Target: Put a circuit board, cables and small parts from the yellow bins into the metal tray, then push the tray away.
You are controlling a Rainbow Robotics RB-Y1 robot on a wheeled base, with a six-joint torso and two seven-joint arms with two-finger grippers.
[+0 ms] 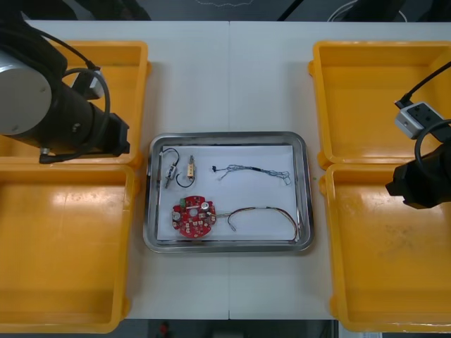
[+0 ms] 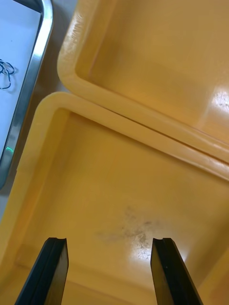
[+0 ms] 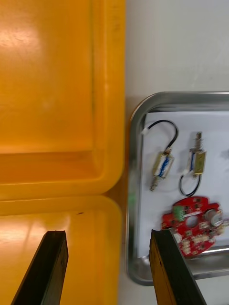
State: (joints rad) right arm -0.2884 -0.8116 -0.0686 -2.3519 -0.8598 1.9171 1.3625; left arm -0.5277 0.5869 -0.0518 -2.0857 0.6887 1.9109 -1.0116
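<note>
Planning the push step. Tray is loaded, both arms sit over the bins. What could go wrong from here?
The metal tray lies close between the yellow bins; an off-centre push could skew it into a rim.
The red and yellow cable runs near the tray's right wall; a jerk may flip it out.
The left gripper, jaws open, hangs beside the tray's left rim and could clip it.

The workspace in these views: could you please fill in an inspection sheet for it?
Surface: light table.
Job's things: circuit board, two small metal parts in the metal tray; yellow bins look empty.
Clutter: nothing seen.
End effectors: left end effector open over the left bins beside the tray; right end effector open over the near right bin.
Cables: blue and white cable, red and yellow cable in the tray.
Surroundings: dark floor beyond the table.
</note>
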